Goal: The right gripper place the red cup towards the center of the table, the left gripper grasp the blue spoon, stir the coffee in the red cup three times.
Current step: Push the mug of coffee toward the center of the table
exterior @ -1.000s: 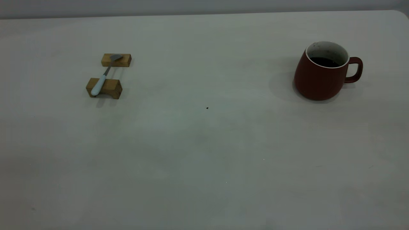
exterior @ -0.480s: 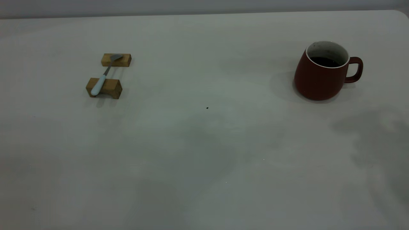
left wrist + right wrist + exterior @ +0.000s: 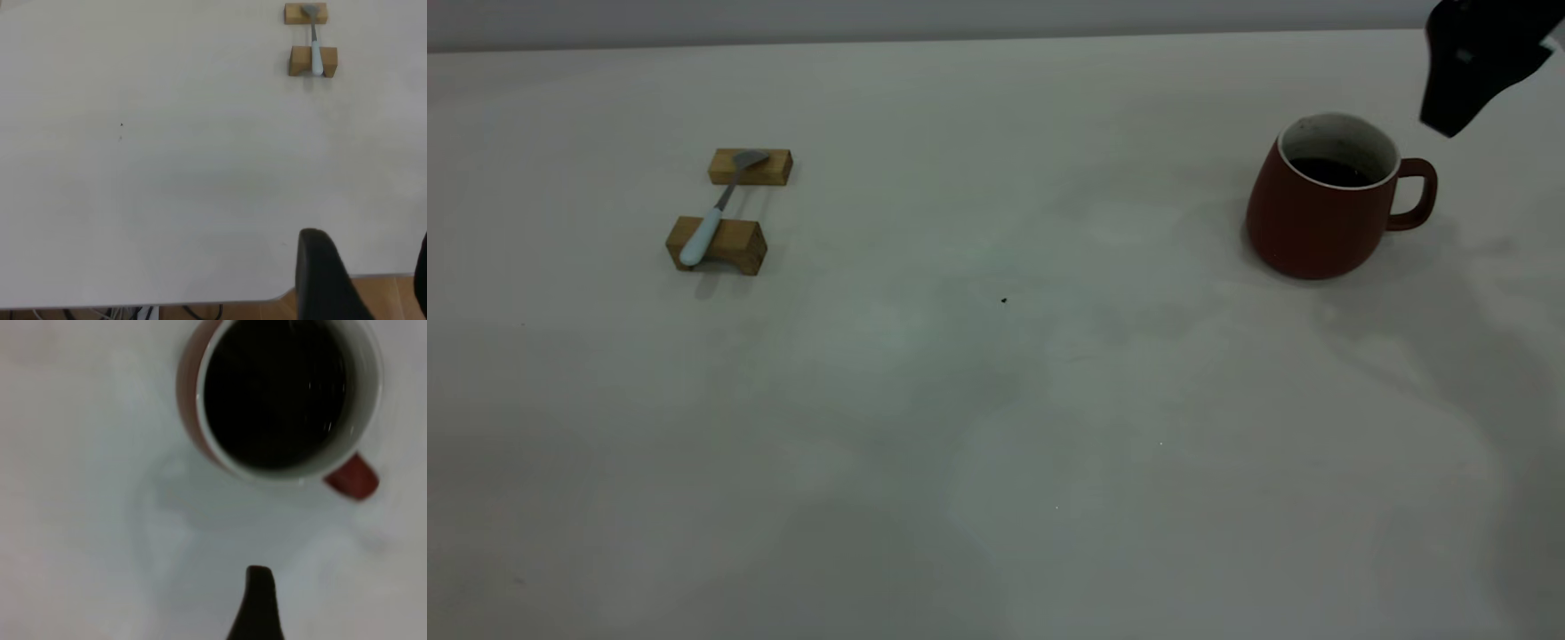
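The red cup (image 3: 1320, 218) stands upright at the right of the table (image 3: 996, 427), handle to the right, with dark coffee (image 3: 1329, 172) inside. My right gripper (image 3: 1458, 84) hangs above and just right of the cup, clear of it. From its wrist I look straight down into the coffee (image 3: 277, 390); one dark finger (image 3: 260, 603) shows with nothing beside it. The blue spoon (image 3: 710, 222) lies across two wooden blocks at the left. My left gripper (image 3: 370, 263) is open over the table's near edge, far from the spoon (image 3: 314, 50).
Two tan wooden blocks (image 3: 751, 167) (image 3: 734, 246) carry the spoon. A small dark speck (image 3: 1003, 300) lies mid-table. The tabletop's rounded edge (image 3: 280, 298) and wood floor show beyond the left gripper. Shadows of the right arm fall across the table's right side.
The right gripper has come into the exterior view at the top right, above the cup. Its shadow has swept over the table's right side. Cup and spoon have not moved.
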